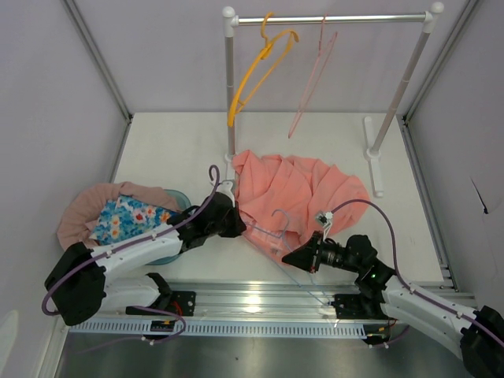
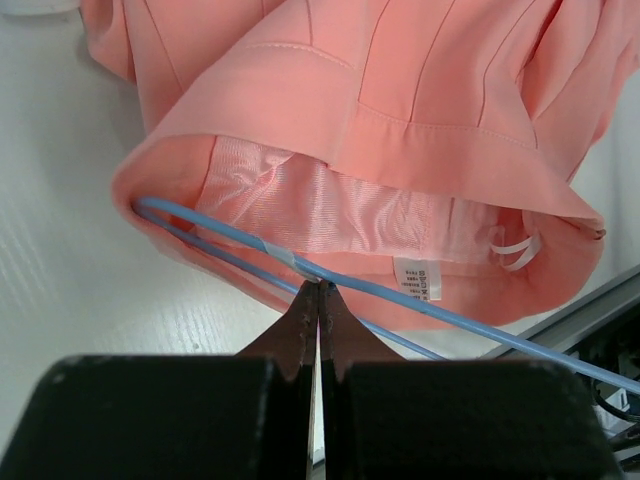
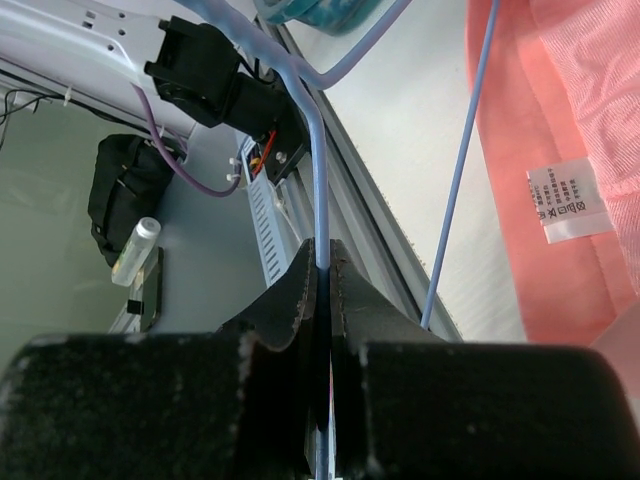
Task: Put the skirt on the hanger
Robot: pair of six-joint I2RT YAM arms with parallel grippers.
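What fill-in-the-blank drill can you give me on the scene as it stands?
1. The right fingers are shut on the ____ hanger.
2. The left fingers, at the waistband edge of the skirt, are ____ rather than open.
3. On the rail, the orange hanger hangs to the ____ of the pink hanger.

Missing words: blue; shut; left.

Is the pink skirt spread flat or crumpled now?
Crumpled. The skirt lies bunched in deep folds on the table.
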